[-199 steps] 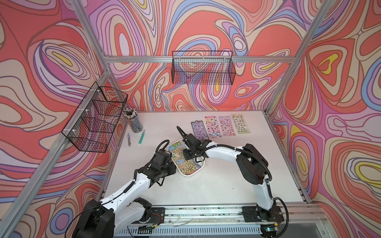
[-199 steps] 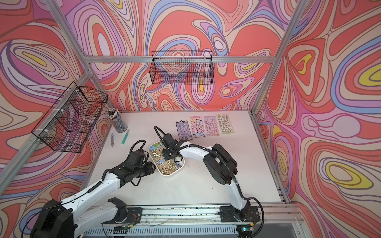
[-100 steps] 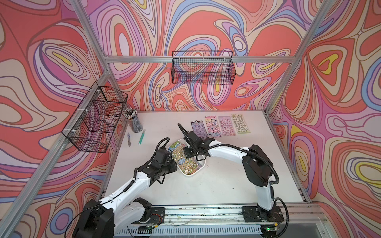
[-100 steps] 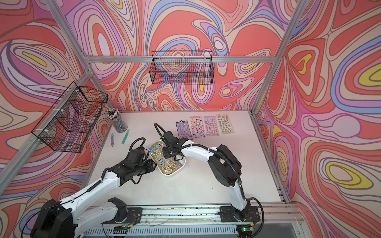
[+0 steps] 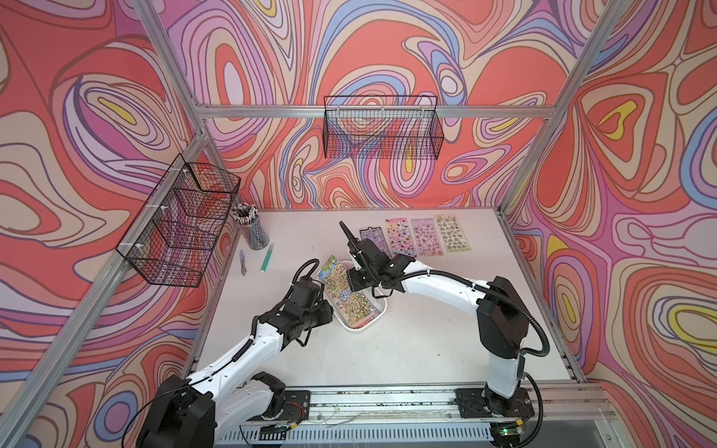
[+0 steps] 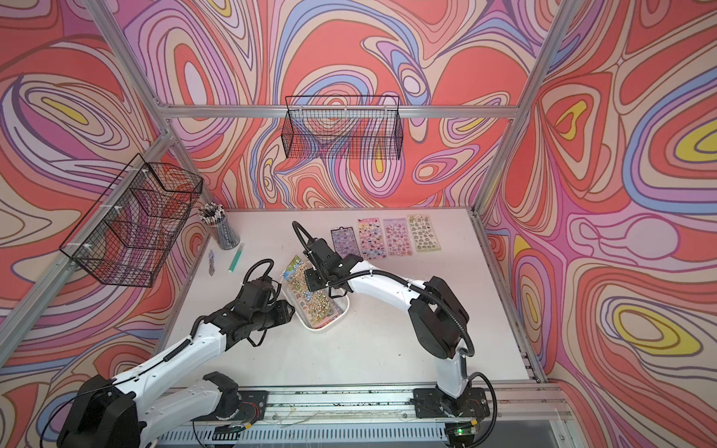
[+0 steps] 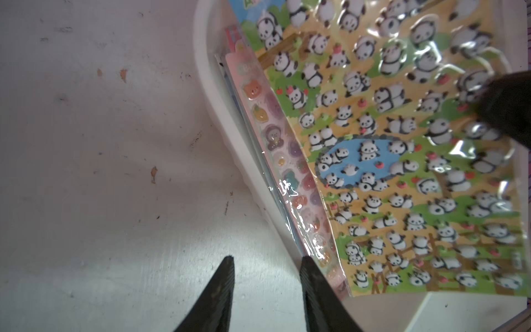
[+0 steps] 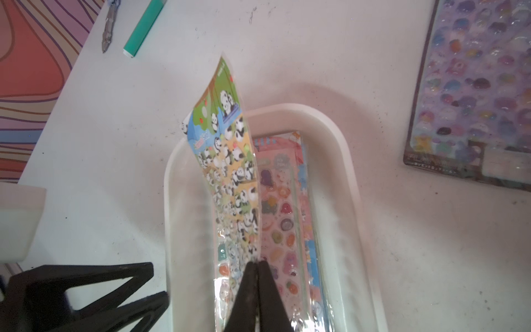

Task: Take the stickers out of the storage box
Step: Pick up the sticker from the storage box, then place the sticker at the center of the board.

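The white storage box (image 5: 382, 307) (image 6: 343, 306) sits mid-table with stickers (image 8: 283, 207) stacked flat inside. My right gripper (image 8: 257, 263) (image 5: 352, 289) is shut on a panda sticker sheet (image 8: 230, 149) (image 7: 388, 143) (image 5: 338, 280). It holds that sheet tilted, far end raised past the box's rim (image 8: 290, 109). My left gripper (image 7: 267, 258) (image 5: 328, 310) is open, low beside the box's long wall (image 7: 224, 115). One fingertip (image 7: 306, 260) is at the rim; only bare table shows between the fingers. Several sticker sheets (image 5: 426, 237) (image 6: 395, 237) lie in a row on the table behind the box.
A green pen (image 5: 267, 256) and a small metal tool (image 5: 243, 263) lie at the back left, near a cup of pencils (image 5: 252, 229). Black wire baskets hang on the left wall (image 5: 182, 225) and the back wall (image 5: 382, 128). A purple sheet (image 8: 474, 86) lies closest to the box.
The right gripper has lifted the panda sheet, whose far end now tilts up over the box's rim, and the right elbow has swung outward. The left arm has stayed put.
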Robot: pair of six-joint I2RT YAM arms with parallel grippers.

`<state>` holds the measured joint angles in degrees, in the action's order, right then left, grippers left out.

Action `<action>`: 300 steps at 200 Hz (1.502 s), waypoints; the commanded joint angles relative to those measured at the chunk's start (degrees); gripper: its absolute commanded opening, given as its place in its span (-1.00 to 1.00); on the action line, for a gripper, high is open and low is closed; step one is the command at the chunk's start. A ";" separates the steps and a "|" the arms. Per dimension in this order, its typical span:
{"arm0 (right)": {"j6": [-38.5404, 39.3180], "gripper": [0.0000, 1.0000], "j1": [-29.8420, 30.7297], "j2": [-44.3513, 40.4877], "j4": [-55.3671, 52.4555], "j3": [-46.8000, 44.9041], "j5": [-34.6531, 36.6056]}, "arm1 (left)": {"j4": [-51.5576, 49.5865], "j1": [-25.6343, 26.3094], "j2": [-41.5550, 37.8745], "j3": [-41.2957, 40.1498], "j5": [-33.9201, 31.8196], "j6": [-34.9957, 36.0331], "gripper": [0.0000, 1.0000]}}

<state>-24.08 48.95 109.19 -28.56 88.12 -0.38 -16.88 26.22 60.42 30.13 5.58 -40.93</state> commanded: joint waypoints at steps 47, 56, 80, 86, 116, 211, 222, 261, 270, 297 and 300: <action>-1.59 -1.00 -6.06 -9.95 1.59 -3.71 -7.30 | -1.03 0.31 -1.98 0.46 -0.73 -0.21 -0.15; -1.81 -1.00 -7.30 -11.13 2.11 -4.66 -8.51 | -1.24 0.24 -1.98 0.59 -0.79 -0.21 -0.15; -2.58 -1.00 -11.42 -14.32 3.29 -7.53 -12.13 | -1.56 0.24 -2.00 0.89 -1.03 -0.04 -0.16; -2.80 -1.00 -12.73 -15.15 3.88 -8.40 -13.26 | -1.63 0.24 -1.90 0.98 -1.07 -0.04 -0.15; -3.89 -1.00 -19.87 -17.99 5.98 -11.82 -19.63 | -1.97 0.31 -1.89 1.42 -1.15 0.06 -0.15; -13.59 -1.00 -30.94 -4.14 21.58 -6.49 -35.67 | -7.03 0.33 -4.65 3.39 -2.64 1.74 -0.15; -14.86 -1.00 -30.95 -1.15 23.33 -4.45 -36.11 | -7.84 0.35 -5.05 3.64 -3.07 2.13 -0.16; -20.56 -1.00 -30.91 6.88 33.77 -0.71 -37.21 | -9.47 0.29 -6.35 3.73 -3.16 2.33 -0.15; -21.92 -1.00 -30.93 8.51 36.13 0.10 -37.62 | -9.64 0.33 -6.63 3.59 -3.16 2.21 -0.16; -26.48 -1.00 -30.82 13.34 44.23 1.18 -38.70 | -9.74 0.32 -6.56 3.51 -3.18 2.41 -0.15; -26.95 -1.00 -30.84 13.90 45.27 1.25 -38.72 | -9.70 0.34 -6.48 3.50 -3.13 2.45 -0.15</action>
<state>-45.08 18.15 119.96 5.45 87.50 -37.34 -24.49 26.28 54.28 32.62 3.33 -39.20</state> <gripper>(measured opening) 0.047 0.423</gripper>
